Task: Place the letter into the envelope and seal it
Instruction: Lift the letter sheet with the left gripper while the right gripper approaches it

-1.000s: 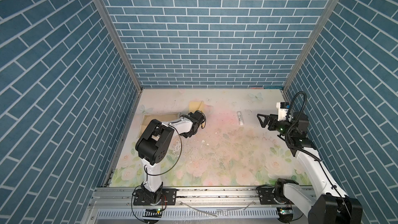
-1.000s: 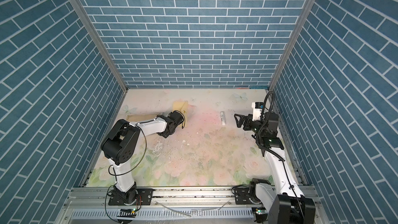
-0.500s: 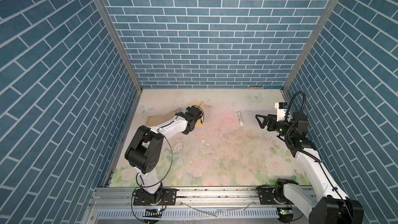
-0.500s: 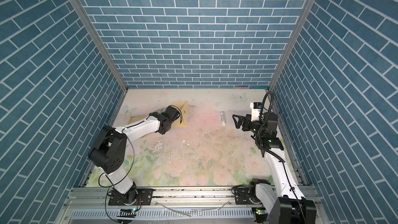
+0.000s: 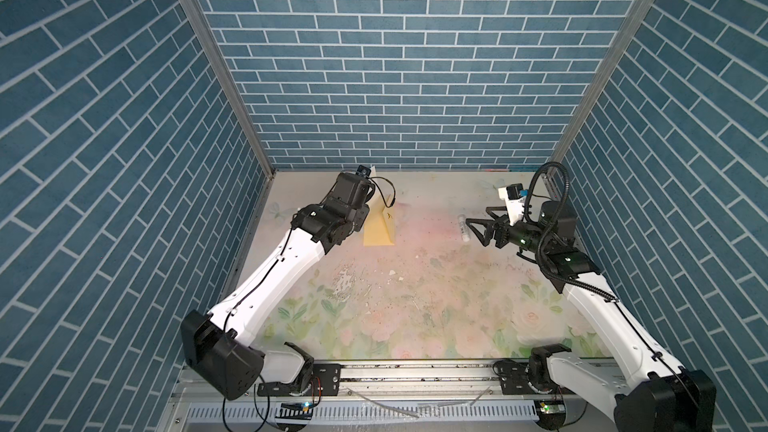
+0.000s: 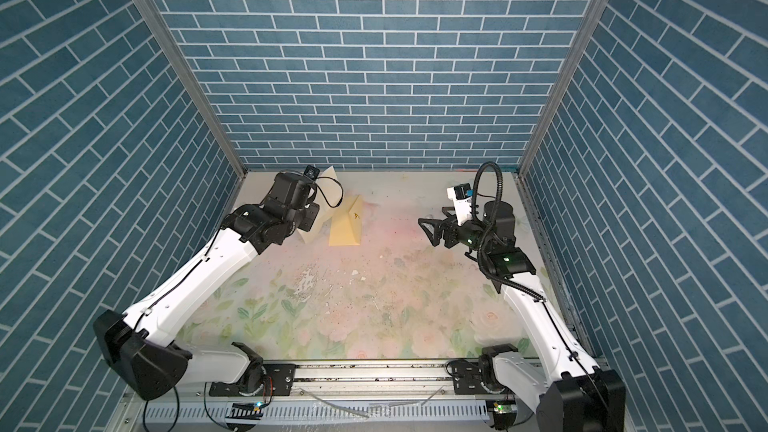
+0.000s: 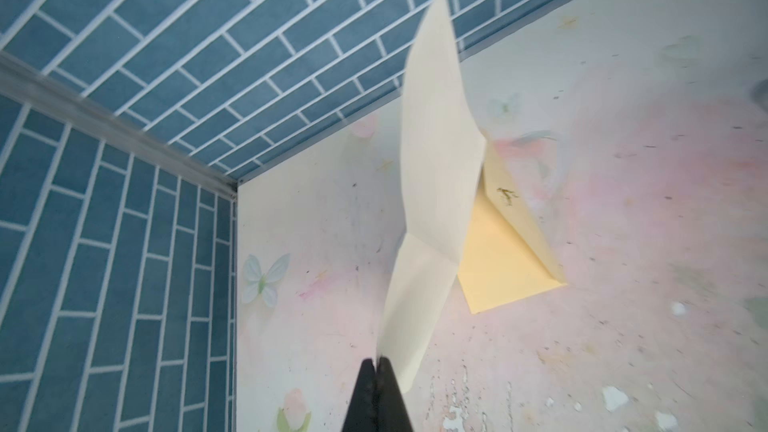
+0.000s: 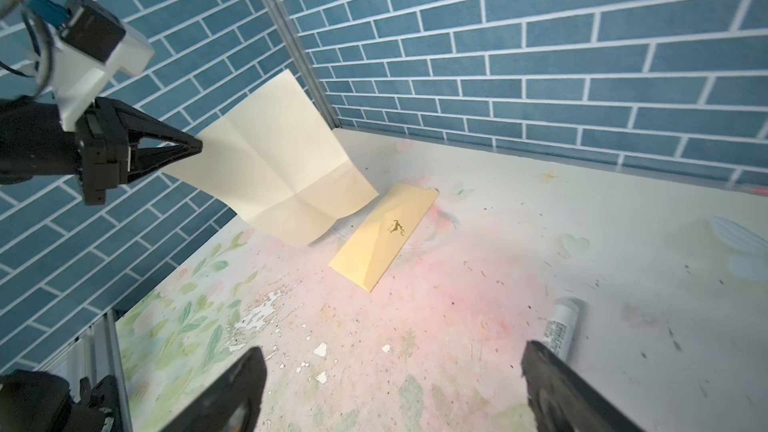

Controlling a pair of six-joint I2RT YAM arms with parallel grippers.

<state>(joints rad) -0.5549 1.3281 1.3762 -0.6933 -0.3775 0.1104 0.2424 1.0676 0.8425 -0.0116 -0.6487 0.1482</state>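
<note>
The left gripper (image 7: 376, 361) is pinched tight on one edge of the letter (image 7: 436, 160); its black fingertips meet with only the paper between them. Behind it the wrist is raised off the table (image 5: 415, 284), and the left arm stretches from its base toward the far left corner. The right gripper (image 8: 390, 353) stands wide apart and empty. It is held above the table on the right side and points across toward the left arm, with its arm bent behind it.

The letter hangs in the air from the left gripper. It is a cream sheet, curled and crossed by fold creases, and only a plain face shows. Its free lower edge hangs just beside the envelope (image 8: 386, 234); whether the two touch I cannot tell. The envelope lies on the table near the far left corner, yellow-tan, with a small dark squiggle on its triangular flap. Whether that flap is flat or lifted is unclear.

In a top view the left wrist covers most of the letter (image 6: 312, 232). A glue stick (image 8: 561, 326) lies on the table near the right gripper, its lower end cut off by a finger.
</note>
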